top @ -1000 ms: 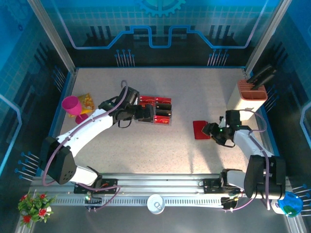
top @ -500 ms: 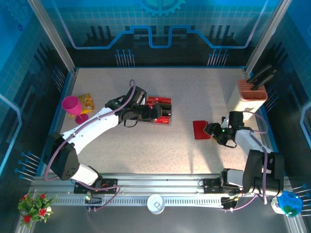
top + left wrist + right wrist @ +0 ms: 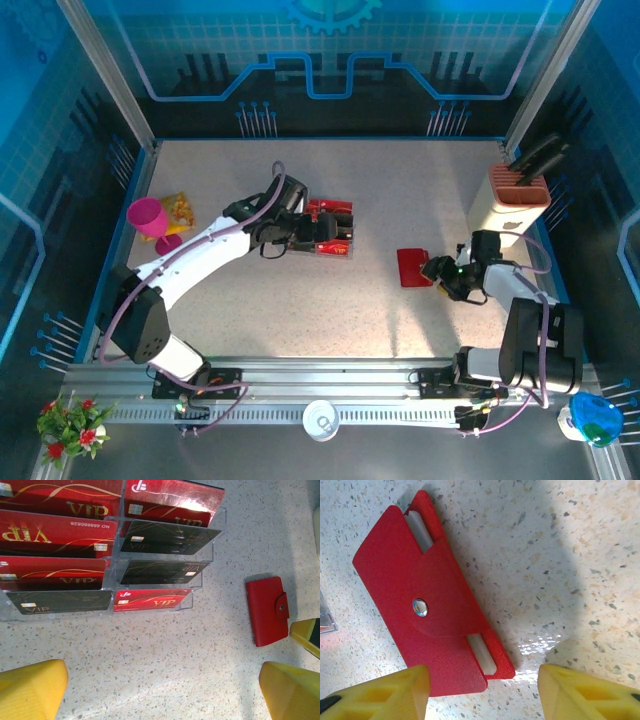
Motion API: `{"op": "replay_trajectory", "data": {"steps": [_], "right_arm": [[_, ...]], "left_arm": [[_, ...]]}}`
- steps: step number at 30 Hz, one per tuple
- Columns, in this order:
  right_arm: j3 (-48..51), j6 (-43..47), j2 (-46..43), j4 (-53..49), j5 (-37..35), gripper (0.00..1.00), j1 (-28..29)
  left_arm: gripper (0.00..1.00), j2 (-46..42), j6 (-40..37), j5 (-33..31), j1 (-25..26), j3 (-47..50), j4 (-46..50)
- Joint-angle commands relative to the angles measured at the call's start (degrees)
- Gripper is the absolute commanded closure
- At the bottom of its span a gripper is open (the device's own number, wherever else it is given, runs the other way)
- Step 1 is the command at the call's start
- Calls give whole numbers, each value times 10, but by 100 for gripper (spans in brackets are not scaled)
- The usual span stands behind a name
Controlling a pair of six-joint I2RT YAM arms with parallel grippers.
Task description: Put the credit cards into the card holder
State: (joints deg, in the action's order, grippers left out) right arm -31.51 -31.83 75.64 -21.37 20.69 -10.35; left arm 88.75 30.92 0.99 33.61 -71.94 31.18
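Left hand (image 3: pixel 160 695) wide apart, empty, at the near edge of the clear tray (image 3: pixel 205 580), left of centre in the top view; cards (image 3: pixel 150 540) stand in its slots. Holder (image 3: pixel 411 267) lies snapped closed on the tabletop (image 3: pixel 350 320), right of centre. Right hand (image 3: pixel 485 690) sits just right of it, fingers apart with the holder's corner between them, not clamped.

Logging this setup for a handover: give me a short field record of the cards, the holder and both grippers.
credit cards: standing in clear tray compartments
card holder: closed, snap fastened, flat on table
left gripper: open, over table beside tray
right gripper: open, at holder's end, holding nothing
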Motion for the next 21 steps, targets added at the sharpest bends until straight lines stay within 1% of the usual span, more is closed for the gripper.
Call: {"op": "replay_trajectory", "data": {"steps": [1, 12, 17, 21], "right_arm": [[-18, 8, 14, 12, 18, 41, -2], [-47, -7, 55, 35, 41, 45, 37], [-48, -22, 69, 50, 42, 45, 55], [-45, -27, 75, 50, 38, 45, 59]], "left_arm": [[1, 15, -16, 17, 5, -22, 5], [1, 45, -21, 23, 5, -43, 4], [1, 50, -25, 25, 5, -48, 6], [1, 54, -27, 24, 4, -48, 8]]}}
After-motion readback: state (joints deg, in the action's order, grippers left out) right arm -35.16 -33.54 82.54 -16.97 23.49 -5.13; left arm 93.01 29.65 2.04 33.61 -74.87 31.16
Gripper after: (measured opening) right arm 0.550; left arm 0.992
